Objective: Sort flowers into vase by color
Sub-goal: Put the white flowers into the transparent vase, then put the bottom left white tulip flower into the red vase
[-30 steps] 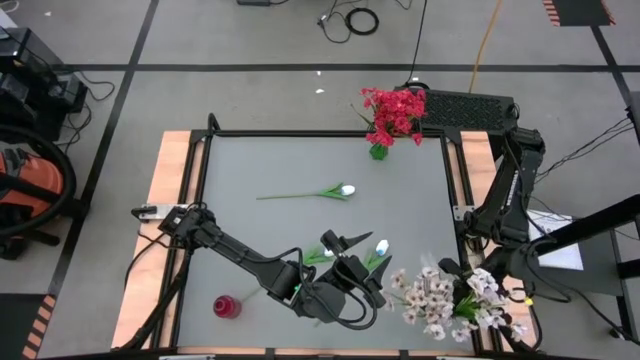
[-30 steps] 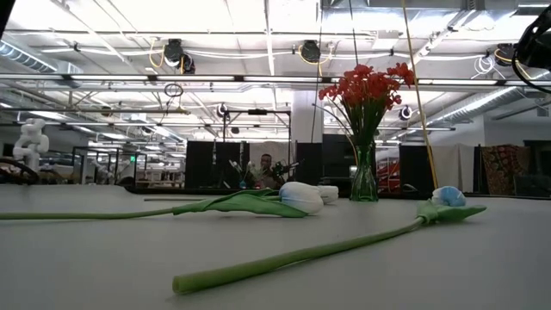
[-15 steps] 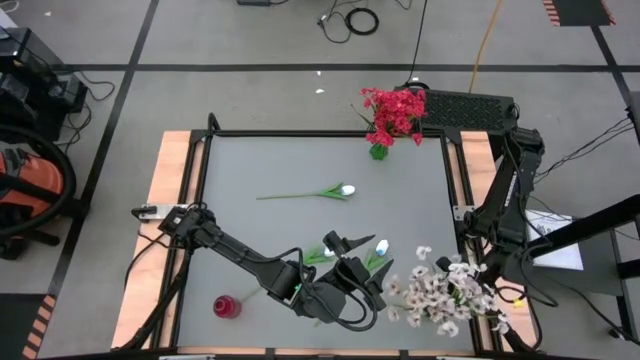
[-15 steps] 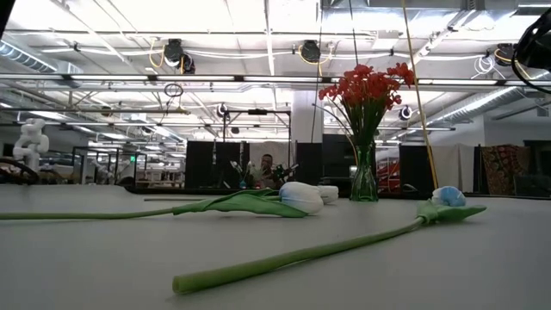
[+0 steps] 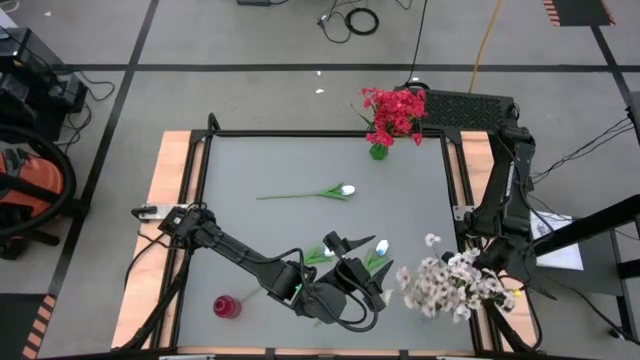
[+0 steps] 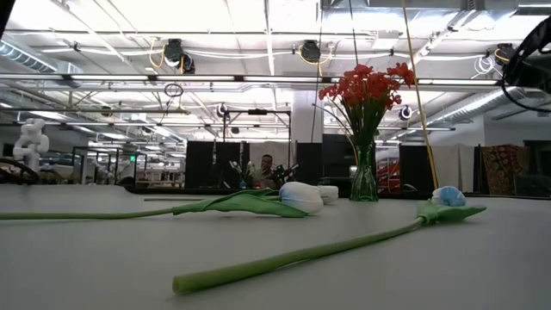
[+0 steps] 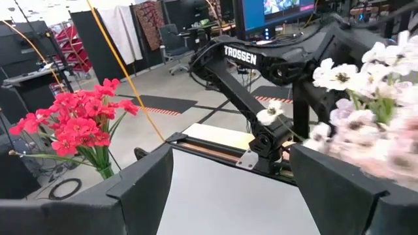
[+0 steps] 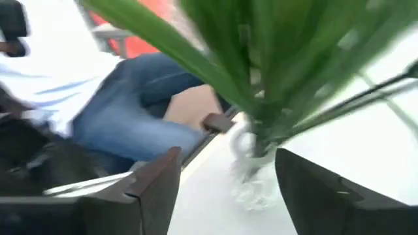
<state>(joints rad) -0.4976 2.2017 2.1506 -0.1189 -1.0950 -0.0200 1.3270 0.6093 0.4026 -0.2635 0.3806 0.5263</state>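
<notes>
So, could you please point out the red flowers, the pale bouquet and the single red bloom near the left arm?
red flowers (image 5: 394, 108): high view, on the blossom cluster.
pale bouquet (image 5: 450, 283): high view, on the blossoms' middle.
single red bloom (image 5: 226, 306): high view, on the flower head.

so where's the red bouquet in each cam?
High view: red bouquet at the table's far edge, right of centre.
Low view: upright in a glass vase, right of centre.
Left wrist view: at the left.
Right wrist view: not identifiable.
Shared landmark: the white tulip.
</notes>
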